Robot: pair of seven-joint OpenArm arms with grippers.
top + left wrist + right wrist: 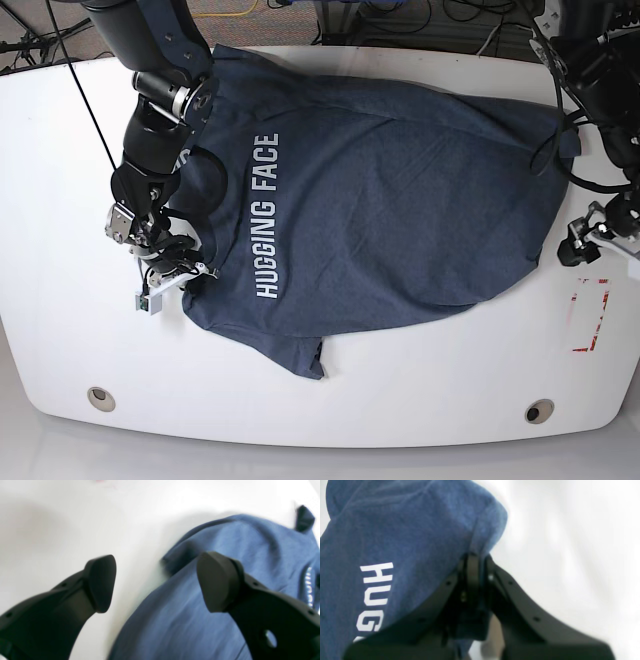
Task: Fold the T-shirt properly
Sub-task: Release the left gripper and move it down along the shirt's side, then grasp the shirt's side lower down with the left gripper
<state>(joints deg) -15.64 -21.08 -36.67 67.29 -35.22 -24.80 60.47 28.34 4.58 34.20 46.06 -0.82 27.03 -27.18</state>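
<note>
The right gripper [476, 557] has its fingers pinched on an edge of the T-shirt [400, 200], lifting that fold. The left gripper [156, 582] has its fingers spread wide, holding nothing, one above cloth. The slate-blue shirt lies rumpled across the white worktop [400, 400], white "HUGGING FACE" lettering showing. The arm hides its sleeve; wrist views are blurred.

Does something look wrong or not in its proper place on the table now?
Yes. The T-shirt lies crooked and wrinkled, and one sleeve is bunched under its near edge. The right end effector is pinching the fabric.
</note>
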